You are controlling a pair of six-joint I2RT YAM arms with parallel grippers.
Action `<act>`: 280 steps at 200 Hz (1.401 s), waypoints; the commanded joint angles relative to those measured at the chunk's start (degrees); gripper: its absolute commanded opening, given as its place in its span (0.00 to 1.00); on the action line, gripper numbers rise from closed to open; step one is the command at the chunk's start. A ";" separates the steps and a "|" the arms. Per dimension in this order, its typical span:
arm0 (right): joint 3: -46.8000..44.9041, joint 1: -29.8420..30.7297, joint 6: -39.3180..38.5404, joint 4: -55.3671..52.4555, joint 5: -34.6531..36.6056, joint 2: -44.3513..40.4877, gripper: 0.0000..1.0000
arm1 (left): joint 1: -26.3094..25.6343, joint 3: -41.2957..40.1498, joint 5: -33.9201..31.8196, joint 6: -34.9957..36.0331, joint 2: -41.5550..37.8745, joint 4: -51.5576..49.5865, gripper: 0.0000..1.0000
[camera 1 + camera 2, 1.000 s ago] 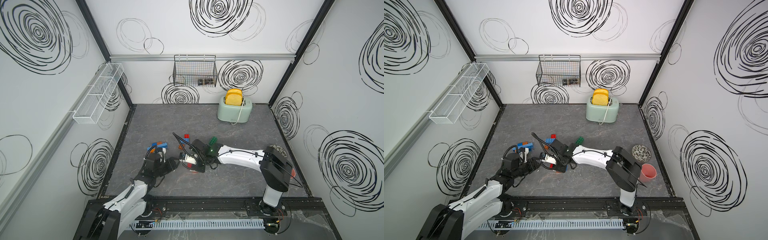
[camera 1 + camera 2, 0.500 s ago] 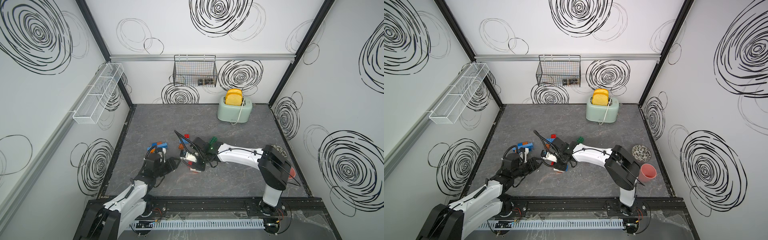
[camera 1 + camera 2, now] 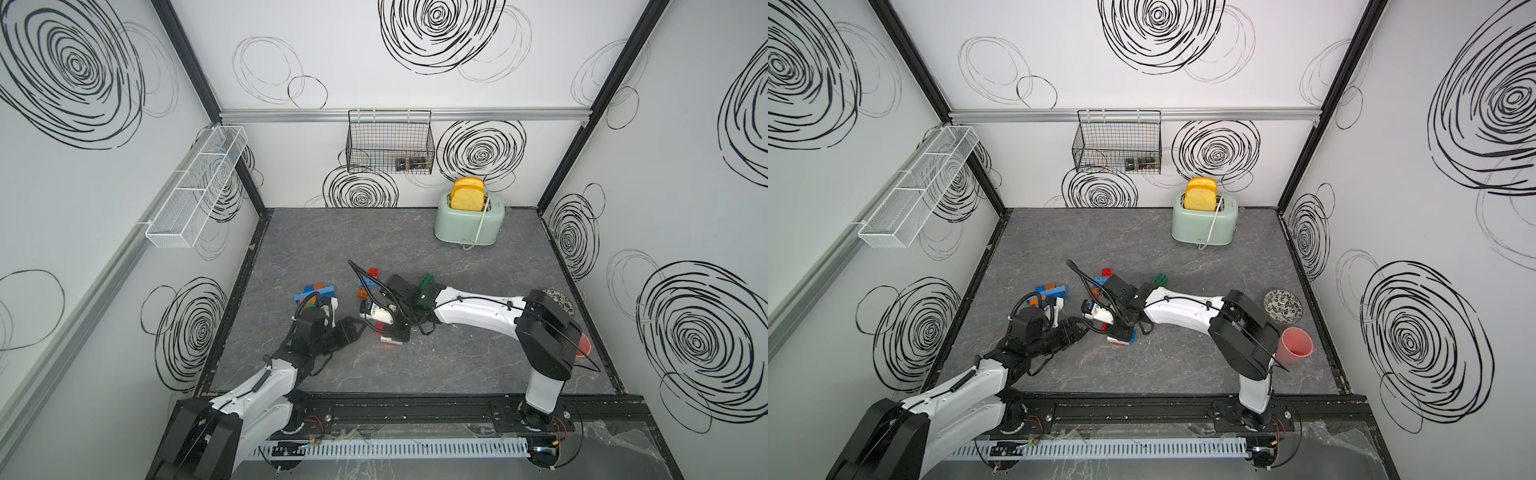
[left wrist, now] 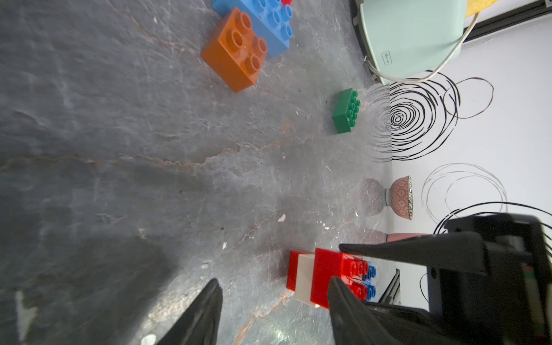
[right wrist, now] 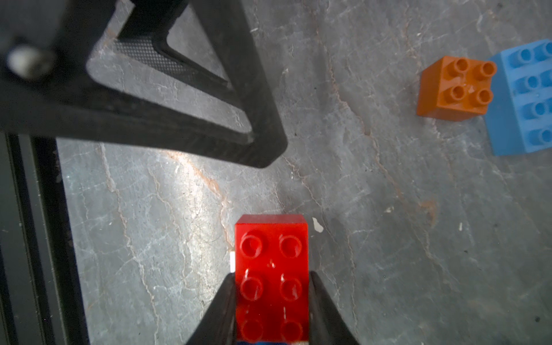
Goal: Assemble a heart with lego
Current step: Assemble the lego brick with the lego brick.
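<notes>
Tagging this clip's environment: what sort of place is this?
Probably an enclosed robot test cell, not a real kitchen: swirl-printed panel walls, a left arm and right arm mounted on a front rail, and props like a toaster and hanging wire basket.

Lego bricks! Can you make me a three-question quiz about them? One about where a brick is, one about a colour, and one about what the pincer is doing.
1. Where is the orange brick?
A) right beside the blue brick
B) on top of a green brick
C) inside a cup

2. What colour is the top brick between the fingers of the right pincer?
A) green
B) red
C) yellow

3. What is the right pincer doing?
A) standing wide open
B) hiding out of sight
C) shut on the red brick

Answers:
1 A, the right wrist view shows the two side by side.
2 B, its studs and sides are red.
3 C, the pincer squeezes the brick from both sides.
</notes>
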 commanded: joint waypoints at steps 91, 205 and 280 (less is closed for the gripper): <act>-1.94 0.50 1.57 -4.39 -0.46 -1.30 0.21 | -7.99 -0.63 3.59 -2.90 5.96 14.48 0.65; -5.16 2.80 4.49 -2.25 2.64 -2.90 0.21 | -12.64 -0.21 -0.94 -3.42 12.94 19.09 0.60; -8.60 2.89 6.89 0.50 3.42 -4.73 0.21 | -14.70 -0.03 -1.43 -1.75 15.71 19.04 0.56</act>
